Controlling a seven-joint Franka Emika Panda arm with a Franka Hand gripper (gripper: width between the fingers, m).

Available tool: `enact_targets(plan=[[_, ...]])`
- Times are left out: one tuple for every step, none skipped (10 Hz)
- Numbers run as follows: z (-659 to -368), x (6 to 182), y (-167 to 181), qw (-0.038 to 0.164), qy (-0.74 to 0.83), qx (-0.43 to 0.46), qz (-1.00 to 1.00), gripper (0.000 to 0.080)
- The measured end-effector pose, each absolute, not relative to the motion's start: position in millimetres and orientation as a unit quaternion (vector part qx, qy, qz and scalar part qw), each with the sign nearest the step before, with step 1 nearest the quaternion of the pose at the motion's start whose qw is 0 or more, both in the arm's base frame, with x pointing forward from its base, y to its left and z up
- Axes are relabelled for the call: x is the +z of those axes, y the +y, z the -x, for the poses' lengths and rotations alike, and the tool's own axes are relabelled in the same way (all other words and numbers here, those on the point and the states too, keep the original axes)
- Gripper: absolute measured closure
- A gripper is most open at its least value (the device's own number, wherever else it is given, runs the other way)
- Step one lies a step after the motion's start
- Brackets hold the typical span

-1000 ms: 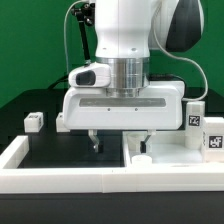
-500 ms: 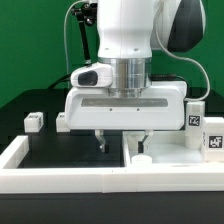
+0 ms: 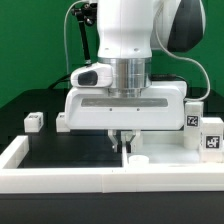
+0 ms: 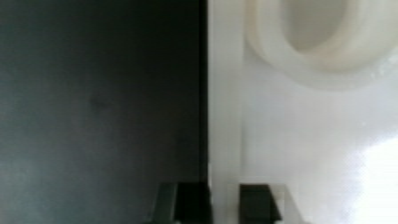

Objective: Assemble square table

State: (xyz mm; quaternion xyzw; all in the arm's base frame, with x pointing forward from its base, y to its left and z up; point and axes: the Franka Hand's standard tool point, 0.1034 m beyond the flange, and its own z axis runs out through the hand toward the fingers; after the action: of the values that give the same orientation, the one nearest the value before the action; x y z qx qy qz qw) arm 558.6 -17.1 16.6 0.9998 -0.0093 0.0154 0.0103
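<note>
Bright even light, sharp exterior view; wrist view blurred, with washed-out white glare

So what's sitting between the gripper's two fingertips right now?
The edge of the white square slab: in the wrist view one fingertip stands over the black surface, the other over the slab. Whether they clamp it already doesn't show.

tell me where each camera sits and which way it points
Exterior view: off the arm, beyond the rail, facing nearly level at the gripper, slab and a leg; the arm's lower part and the gripper show.
Wrist view: on the wrist, looking down along the fingers at the slab's edge and the black table; only the two fingertips show.
Shared: the gripper and the slab, with the fingertips astride its edge.
</note>
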Motion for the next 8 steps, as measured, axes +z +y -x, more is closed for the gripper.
enact_targets(plan=[[-558.6,16.6,-17.1,0.01,-0.009,0.015,-1.0,0.0742],[-558.7,16.7,-17.1,0.01,-0.009,0.015,-1.0,0.0742],[-558.7,16.7,-17.1,0.01,-0.009,0.015,-1.0,0.0742],[-558.7,16.7,-17.1,0.01,-0.009,0.015,-1.0,0.0742],[-558.7,16.7,-17.1,0.01,-0.009,0.016,-1.0,0.0742],[-558.8,16.8,-17.2,0.01,-0.005,0.016,-1.0,0.0742],[-559.4,17.1,-17.4,0.011,0.0,0.016,-1.0,0.0742],[-559.4,17.1,-17.4,0.01,0.0,0.016,-1.0,0.0742]])
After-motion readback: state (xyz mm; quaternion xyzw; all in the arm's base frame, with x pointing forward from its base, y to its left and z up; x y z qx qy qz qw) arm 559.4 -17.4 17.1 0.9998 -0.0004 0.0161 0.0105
